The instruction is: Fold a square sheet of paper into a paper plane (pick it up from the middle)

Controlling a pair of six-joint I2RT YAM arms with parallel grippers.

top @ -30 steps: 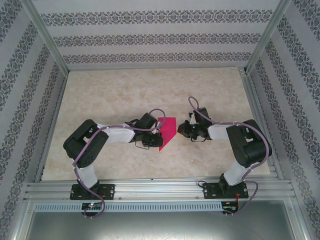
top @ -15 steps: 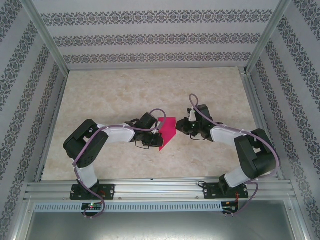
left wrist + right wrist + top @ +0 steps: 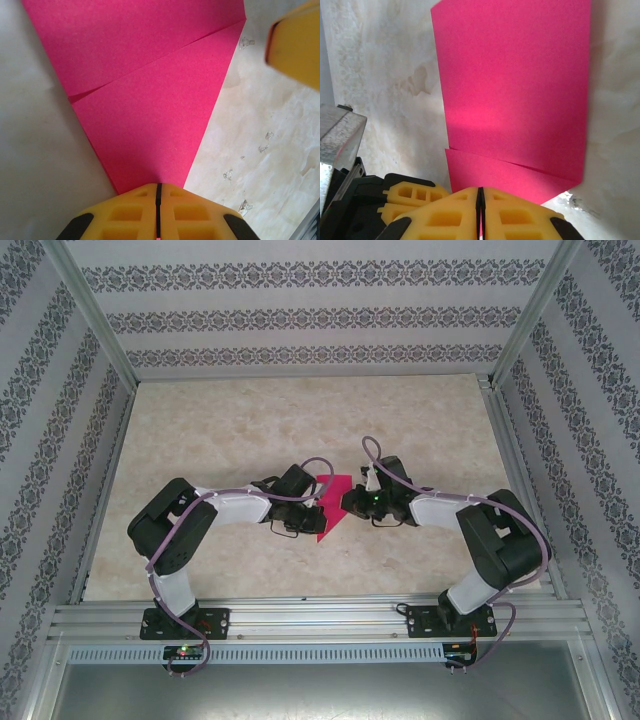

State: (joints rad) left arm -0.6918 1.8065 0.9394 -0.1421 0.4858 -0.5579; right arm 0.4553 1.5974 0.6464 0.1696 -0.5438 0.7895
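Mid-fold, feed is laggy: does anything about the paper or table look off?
Nothing serious. The square sheet of paper lies flat, partly folded, with no tear or crumple, pinched by the left gripper at its point, with the right gripper near a folded edge. A few shiny flecks dot the table beside it.

The magenta-pink square sheet of paper (image 3: 330, 510) is seen partly folded: 1 diagonal flap is laid over it, 1 end is narrowed to a point. It is laid flat at mid-table (image 3: 250, 420).
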